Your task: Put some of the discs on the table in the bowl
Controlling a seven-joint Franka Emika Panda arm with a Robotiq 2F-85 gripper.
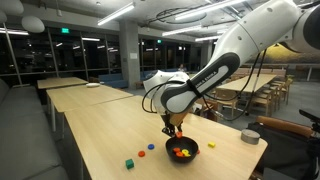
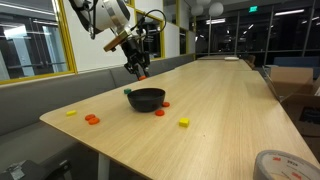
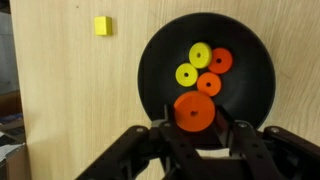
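Nearest to me, in the wrist view, my gripper (image 3: 196,128) has its fingers pinched on a disc (image 3: 194,112), an orange one, held over the near rim of the bowl (image 3: 252,92). Under it, four discs (image 3: 208,83) already lie in the bowl: two yellow, two orange-red. I judge the job well along, since this one only needs letting go. Farther out on the table (image 2: 225,100), more are left: a red disc (image 2: 160,111) just beside the bowl and a loose orange disc (image 2: 91,119) well apart from it, near the table's edge. A yellow block (image 3: 102,25) lies off to one side of the bowl. In an exterior view the gripper points down at a slant above the bowl, and the arm (image 1: 200,88) bends at the elbow and climbs away towards its far base.
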